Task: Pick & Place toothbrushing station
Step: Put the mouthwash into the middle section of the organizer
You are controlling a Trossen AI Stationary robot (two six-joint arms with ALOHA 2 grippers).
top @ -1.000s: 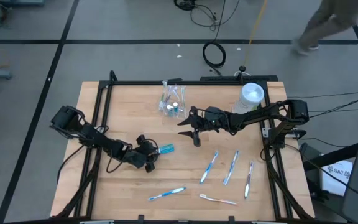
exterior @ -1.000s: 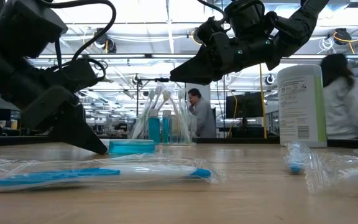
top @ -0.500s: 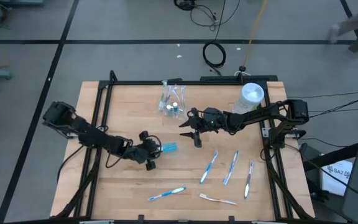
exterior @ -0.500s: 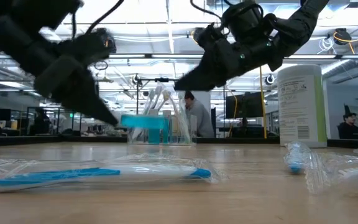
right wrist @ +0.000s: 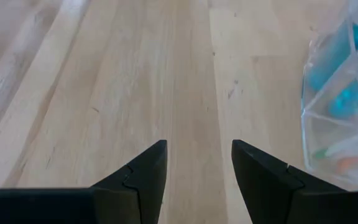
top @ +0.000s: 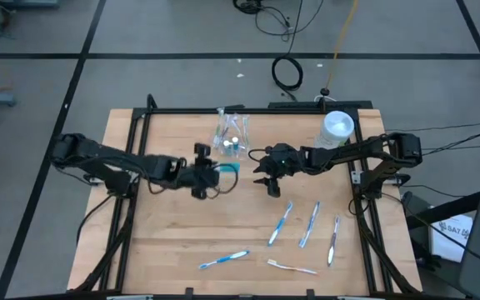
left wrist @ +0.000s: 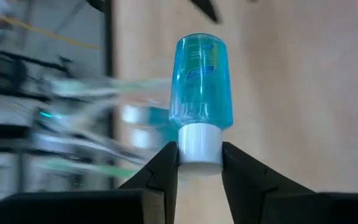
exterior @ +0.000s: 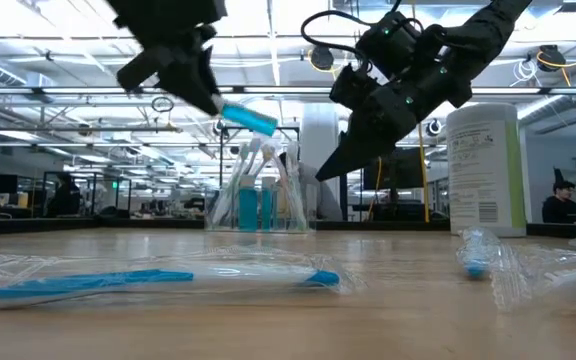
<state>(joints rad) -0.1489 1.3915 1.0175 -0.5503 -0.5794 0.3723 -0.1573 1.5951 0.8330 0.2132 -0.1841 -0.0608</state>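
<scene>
My left gripper (top: 212,171) is shut on a small teal toothpaste tube (top: 228,167) and holds it in the air near the table's middle, just on the near side of the clear plastic cup (top: 230,133). The cup stands at the far middle with toothbrushes and two more teal tubes in it (exterior: 258,195). My right gripper (top: 267,177) hangs open over bare wood to the right of the tube, with nothing between its fingers (right wrist: 194,155). Several wrapped toothbrushes (top: 281,223) lie flat on the near right of the table. My left gripper pinches the tube's white cap (left wrist: 199,146) between its two fingers, one on each side. The fingers come from the table's left, slanting down. The teal body (exterior: 248,117) sticks out beyond the fingertips, tilted a little downward, lifted clear of the table.
A tall white canister (top: 337,129) stands at the far right, behind my right arm. More wrapped toothbrushes lie near the front edge (top: 223,259) (top: 292,267). A black frame (top: 132,142) runs along the table's sides. People stand in the room beyond the table.
My left gripper has lifted the toothpaste tube off the table and carried it up and toward the cup, rolling its wrist as it went. The tube, which lay on the wood, now hangs clear in the air. My right gripper's fingers have tipped more steeply down.
</scene>
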